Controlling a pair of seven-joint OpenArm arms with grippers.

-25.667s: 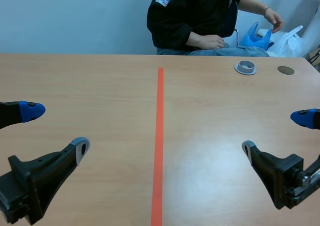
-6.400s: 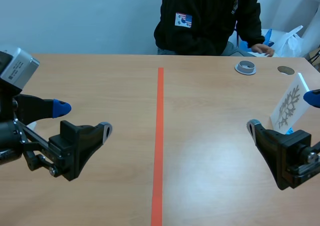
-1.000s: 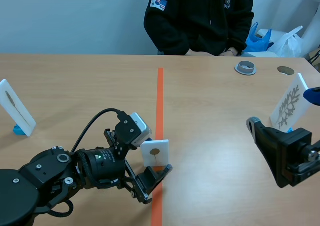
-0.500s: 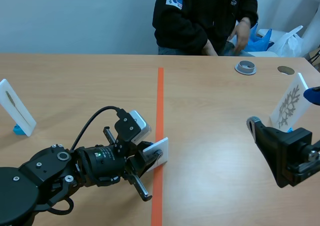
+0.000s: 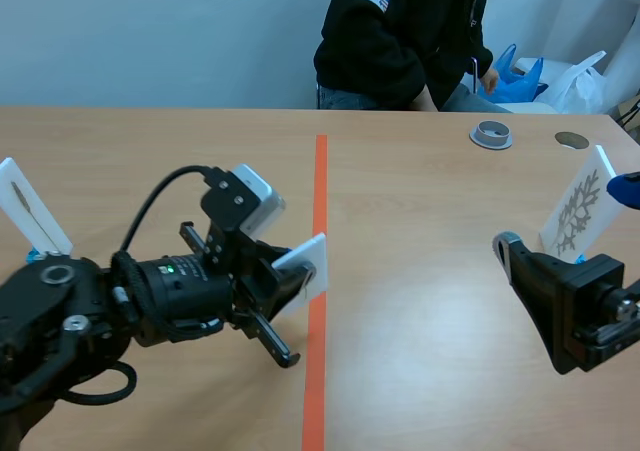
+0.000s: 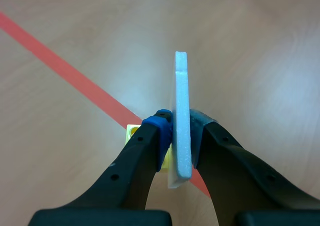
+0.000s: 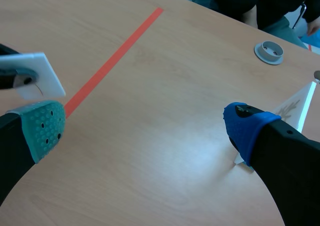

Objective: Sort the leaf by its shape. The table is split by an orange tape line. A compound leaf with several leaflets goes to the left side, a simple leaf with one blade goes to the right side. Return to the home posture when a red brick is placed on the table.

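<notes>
One view, left wrist, shows yellow base (image 6: 132, 132) beneath card (image 6: 181, 121).

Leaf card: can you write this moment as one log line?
left gripper: shut on leaf card | position: at orange tape line | right gripper: open

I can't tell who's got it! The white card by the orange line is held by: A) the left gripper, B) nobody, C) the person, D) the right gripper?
A: the left gripper pinches the white card between its two pads.
</notes>
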